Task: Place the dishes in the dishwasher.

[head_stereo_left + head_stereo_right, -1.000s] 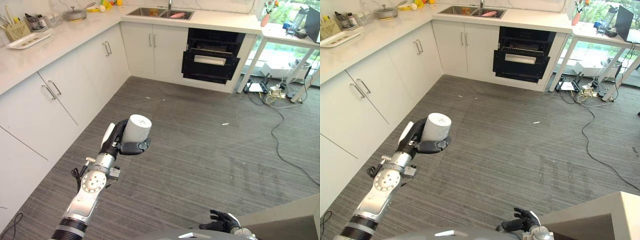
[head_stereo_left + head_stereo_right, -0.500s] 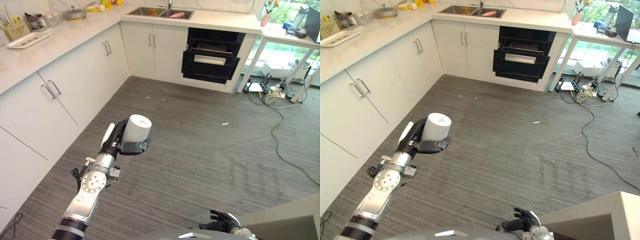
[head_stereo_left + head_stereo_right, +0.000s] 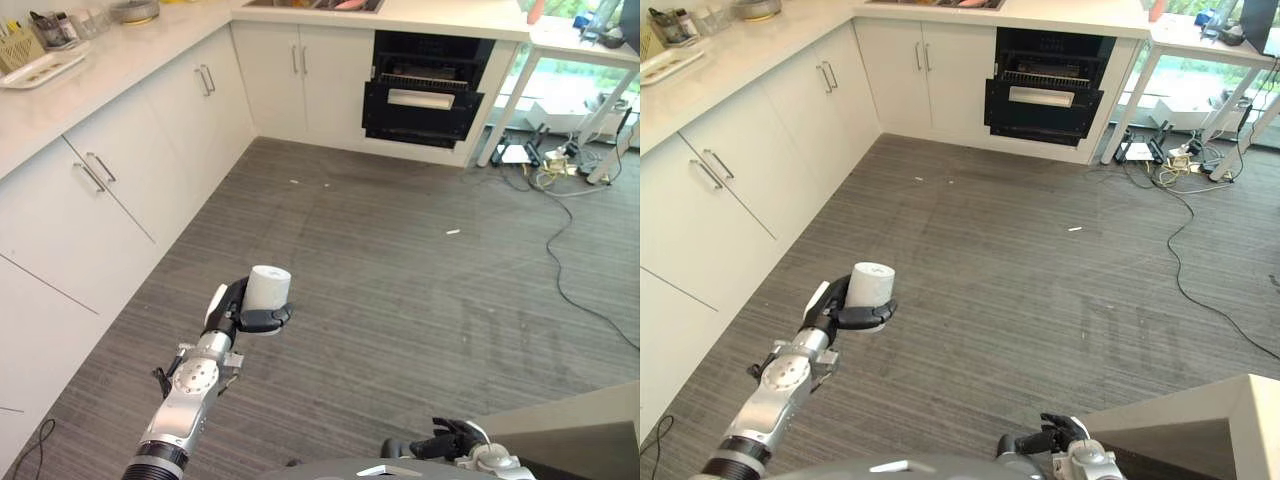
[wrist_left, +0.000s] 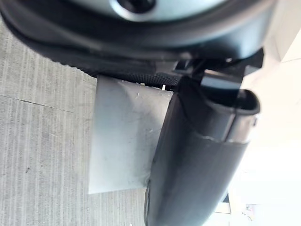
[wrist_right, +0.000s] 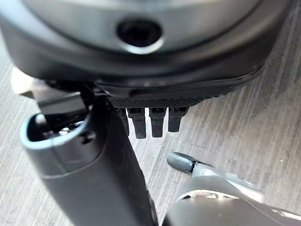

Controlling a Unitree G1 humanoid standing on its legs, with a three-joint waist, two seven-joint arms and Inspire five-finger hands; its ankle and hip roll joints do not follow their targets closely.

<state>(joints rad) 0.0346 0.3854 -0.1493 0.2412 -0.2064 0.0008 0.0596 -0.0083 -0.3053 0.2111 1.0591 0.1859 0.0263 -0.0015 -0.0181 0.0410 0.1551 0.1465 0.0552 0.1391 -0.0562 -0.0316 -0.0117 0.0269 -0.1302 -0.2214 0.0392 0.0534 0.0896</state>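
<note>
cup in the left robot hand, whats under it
The white cup is held up by the left robot hand, with only grey striped floor far below. Its lower part is hidden behind the curled fingers.

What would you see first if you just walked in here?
First, the left hand held out over the grey floor, fingers wrapped round a white cup. Next, the black dishwasher across the room, set in the white cabinets, its door partly open.
</note>
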